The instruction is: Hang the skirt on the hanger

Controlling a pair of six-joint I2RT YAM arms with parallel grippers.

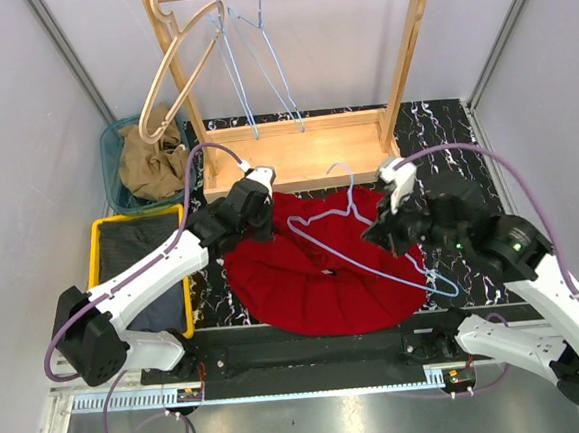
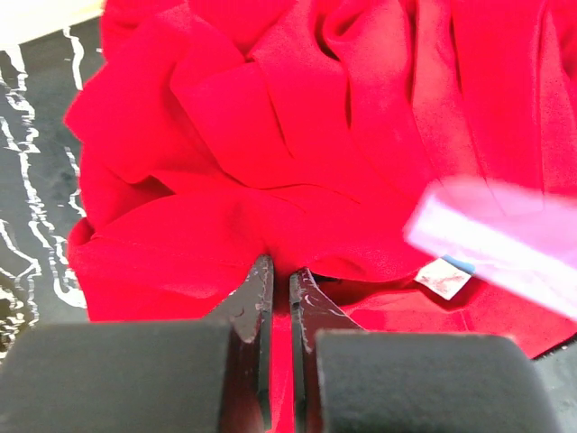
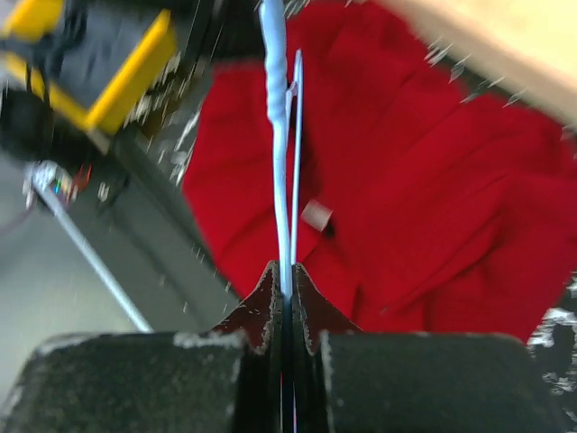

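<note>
The skirt (image 1: 320, 284), red and pleated, is spread in a rumpled heap on the desk (image 1: 443, 129), between the two arms and just in front of the rack (image 1: 295, 156). Its edge is pinched in the left claw (image 2: 280, 271), whose jaws are drawn narrow on a fold of cloth. A white label (image 2: 444, 278) is seen near that fold, so the waist is judged to lie there. Across the skirt lies a pale blue wire hanger (image 3: 276, 108), its wire clamped in the right claw (image 3: 284, 275), which is closed tight on it.

The step in hand is judged to be the threading of the hanger into the waist. It would be done best if the pinched edge were lifted so that the waist gapes, and one end of the hanger were slid in low and level. Only one layer should be raised, or the opening will be shut. The hook should be kept outside the cloth.

By count:
- one skirt
- one hanger in the grip
- three hangers on the rack: one wooden hanger (image 1: 173, 70) and two wire hangers (image 1: 239, 80)
- one teal basket (image 1: 113, 140) of tan cloth
- one yellow bin (image 1: 101, 241) of dark cloth
</note>
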